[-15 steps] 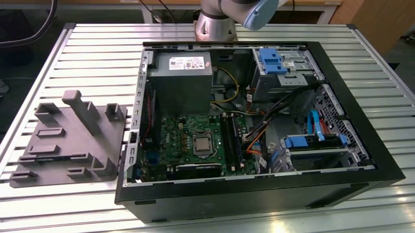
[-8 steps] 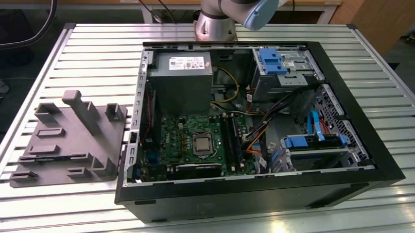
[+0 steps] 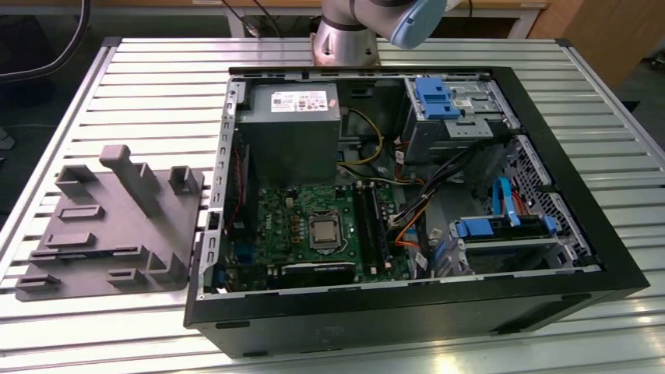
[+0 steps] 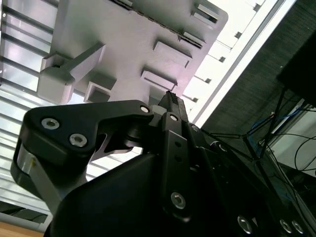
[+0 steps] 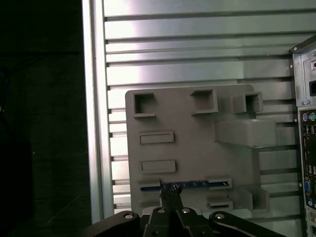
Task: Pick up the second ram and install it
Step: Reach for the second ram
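Black gripper (image 5: 170, 190) right up against the lens in both wrist views, fingers pinched together, clenched on nothing. Hangs over grey moulded tray (image 5: 192, 143), fingertips lined up with second ram (image 5: 200, 184) in the first wrist view; cannot tell how far above it. Second ram lying edge-on in a slot of the tray, thin dark-blue strip, each end beside a small raised block. Tray with upright posts and rectangular pockets, resting on slatted metal table (image 3: 146, 93), just beside open computer case (image 3: 416, 312), on the exterior view's left of it. Inside the case: green motherboard (image 3: 296, 222) with processor (image 3: 324, 231) near its middle, long black sockets (image 3: 369, 222) just beside that toward the exterior view's right, grey power supply (image 3: 291, 128) beyond the board, blue drive bracket (image 3: 434, 97) in the far corner, orange cables (image 3: 407, 234) trailing past the sockets. Behind the case, arm base (image 3: 345, 39) on the table.
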Controlling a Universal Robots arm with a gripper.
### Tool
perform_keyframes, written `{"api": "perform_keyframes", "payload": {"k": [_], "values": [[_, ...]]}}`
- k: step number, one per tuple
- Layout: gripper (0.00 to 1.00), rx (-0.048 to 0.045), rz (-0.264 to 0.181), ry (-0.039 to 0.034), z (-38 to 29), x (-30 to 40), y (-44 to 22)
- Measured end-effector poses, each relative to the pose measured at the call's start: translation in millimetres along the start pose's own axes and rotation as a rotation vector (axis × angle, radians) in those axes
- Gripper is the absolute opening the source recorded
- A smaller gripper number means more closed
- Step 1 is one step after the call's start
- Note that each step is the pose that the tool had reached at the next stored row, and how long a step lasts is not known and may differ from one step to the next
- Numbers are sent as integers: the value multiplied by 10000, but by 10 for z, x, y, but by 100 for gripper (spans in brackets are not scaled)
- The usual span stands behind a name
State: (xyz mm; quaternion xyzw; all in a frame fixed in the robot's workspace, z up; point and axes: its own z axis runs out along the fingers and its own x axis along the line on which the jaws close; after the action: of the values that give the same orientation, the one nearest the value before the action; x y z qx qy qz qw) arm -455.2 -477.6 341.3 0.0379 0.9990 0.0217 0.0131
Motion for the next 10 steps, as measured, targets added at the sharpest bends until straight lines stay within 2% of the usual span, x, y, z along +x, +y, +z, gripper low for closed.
{"api": "perform_keyframes", "payload": {"k": [10], "values": [[11,0,0,0,22,15,-17]]}}
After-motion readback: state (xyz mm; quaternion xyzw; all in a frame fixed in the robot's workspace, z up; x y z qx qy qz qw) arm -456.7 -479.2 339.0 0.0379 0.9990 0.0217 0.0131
